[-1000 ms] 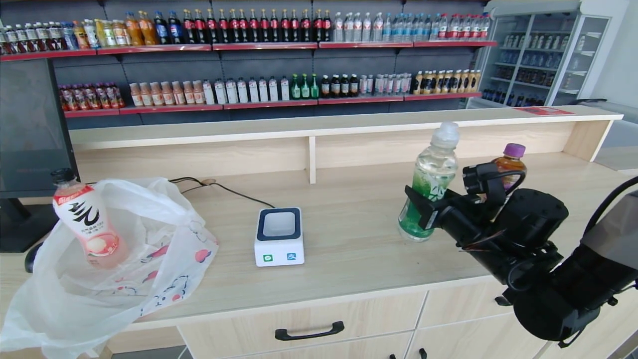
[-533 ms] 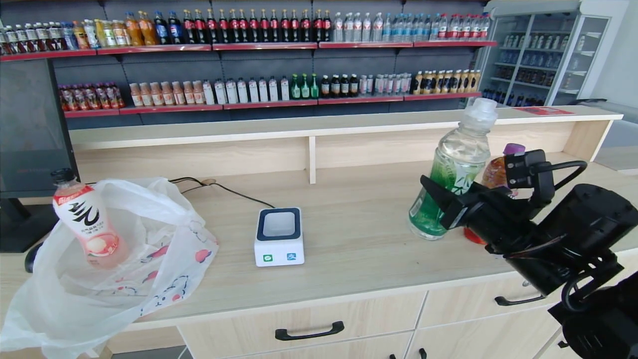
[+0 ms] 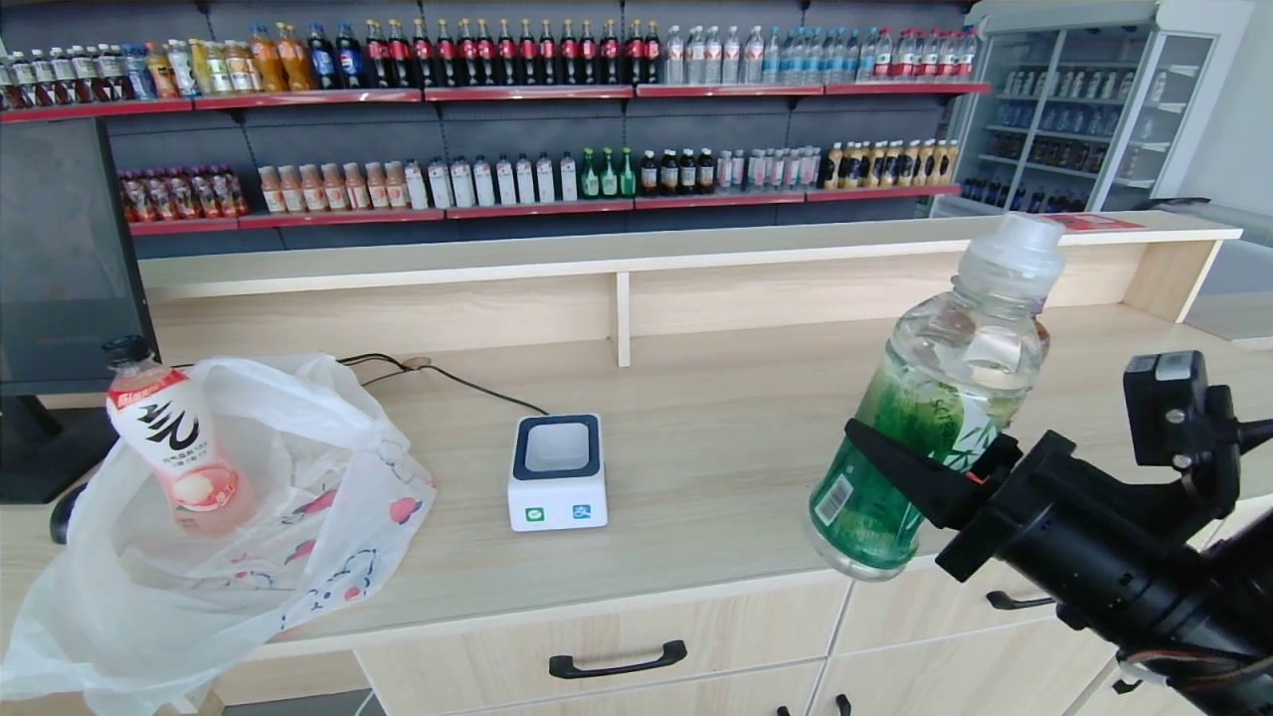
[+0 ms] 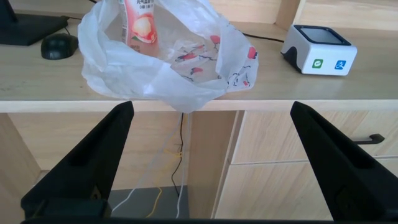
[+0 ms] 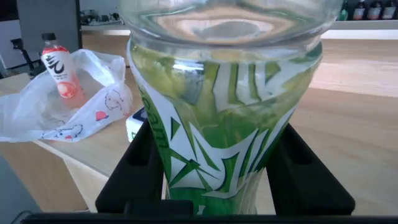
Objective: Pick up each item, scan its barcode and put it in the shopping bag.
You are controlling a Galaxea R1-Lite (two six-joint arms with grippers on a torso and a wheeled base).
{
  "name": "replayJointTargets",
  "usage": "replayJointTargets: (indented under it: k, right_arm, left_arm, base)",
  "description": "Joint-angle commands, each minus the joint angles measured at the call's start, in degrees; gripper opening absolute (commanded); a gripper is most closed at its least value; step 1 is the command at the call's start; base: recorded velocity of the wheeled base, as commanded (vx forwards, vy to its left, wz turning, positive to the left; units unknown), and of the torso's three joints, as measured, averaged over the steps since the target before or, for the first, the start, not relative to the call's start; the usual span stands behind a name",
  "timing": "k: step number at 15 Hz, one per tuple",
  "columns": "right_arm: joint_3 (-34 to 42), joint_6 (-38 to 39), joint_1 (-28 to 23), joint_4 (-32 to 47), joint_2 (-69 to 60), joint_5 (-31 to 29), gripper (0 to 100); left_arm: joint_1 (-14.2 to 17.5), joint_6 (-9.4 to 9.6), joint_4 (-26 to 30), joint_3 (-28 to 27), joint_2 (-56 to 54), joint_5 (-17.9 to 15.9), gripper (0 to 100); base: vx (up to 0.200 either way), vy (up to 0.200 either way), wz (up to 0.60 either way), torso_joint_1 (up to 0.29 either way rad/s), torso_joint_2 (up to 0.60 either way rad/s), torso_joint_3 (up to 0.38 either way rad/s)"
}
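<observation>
Held item: we see a clear plastic bottle with a green leaf-pattern label (image 3: 925,438) in the air over the front right edge of the pale wooden desk (image 3: 716,438).
Right gripper: the right gripper (image 3: 900,477) is clamped on the bottle's lower body, with one black finger across the label.
Bottle axis: its long axis leans, the white cap up and to the right, the base down and to the left.
Barcode: a barcode patch sits low on the label, towards the scanner's side.
Scanner: the white box scanner with a dark blue window frame (image 3: 557,472) stands mid-desk, its window facing up.
Key relation: the scanner lies to the left of the bottle and lower, well apart. We judge the barcode must be carried leftward and turned down over the window.
Left gripper: the left gripper (image 4: 211,124) is spread wide and holds nothing, in front of the desk edge near the bag.
Bag: the translucent white plastic shopping bag with red prints (image 3: 328,497) lies far left and holds a pink-labelled bottle (image 3: 174,438).
</observation>
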Motion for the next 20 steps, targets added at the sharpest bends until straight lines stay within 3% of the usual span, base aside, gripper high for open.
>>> replayJointTargets:
  k: [1,4,7,10,15,20]
  right_arm:
    - [0.83,0.83,1.65,-0.01,-3.0,2.02,0]
    - [1.27,4.26,2.7,-0.01,-3.61,5.45,0]
    - [-0.22,13.66,4.19,-0.01,-3.26,8.44,0]
    - [-0.22,15.6,6.39,-0.01,-3.08,14.24,0]
    - [-4.35,23.16,15.27,-0.01,-1.06,14.41,0]
    - [-5.85,32.91,16.5,-0.01,0.7,14.41,0]
  left_arm:
    - [0.0,-0.06,-0.02,0.0,-0.02,0.01,100]
    - [0.0,0.03,-0.02,0.0,-0.02,0.01,100]
    - [0.0,-0.06,-0.02,0.0,-0.02,0.01,100]
    - [0.0,-0.06,-0.02,0.0,-0.02,0.01,100]
    - [0.0,0.03,-0.02,0.0,-0.02,0.01,100]
    - [0.0,-0.06,-0.02,0.0,-0.02,0.01,100]
  base:
    - [0.0,0.0,0.0,0.0,0.0,0.0]
    - [0.0,0.0,0.0,0.0,0.0,0.0]
    - [0.0,0.0,0.0,0.0,0.0,0.0]
    - [0.0,0.0,0.0,0.0,0.0,0.0]
    - [0.0,0.0,0.0,0.0,0.0,0.0]
    - [0.0,0.0,0.0,0.0,0.0,0.0]
